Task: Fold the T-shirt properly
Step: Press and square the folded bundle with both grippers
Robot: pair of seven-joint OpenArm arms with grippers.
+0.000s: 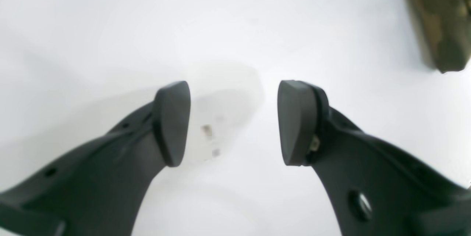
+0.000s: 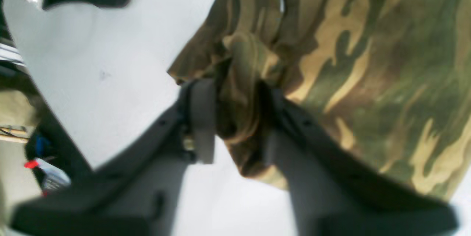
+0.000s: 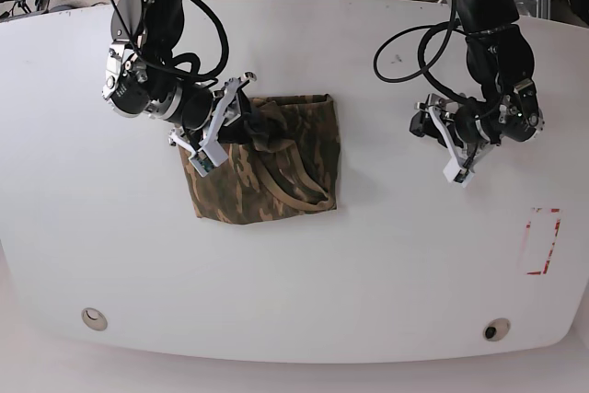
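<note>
Pinching a bunched T-shirt [image 2: 331, 45] edge, the right gripper [image 2: 235, 118] grips; left gripper [image 1: 233, 122] jaws gape.

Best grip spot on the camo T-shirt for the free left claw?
Judging by pose: the T-shirt's flat straight edge nearest the left claw, approached from that side. The right claw already pinches the bunched opposite corner.

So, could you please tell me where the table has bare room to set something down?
The table is bare along the near edge below the T-shirt, and in the wide strip between the shirt and the left tool. It is crowded at the shirt's upper left corner, where the right tool pinches the cloth.
</note>
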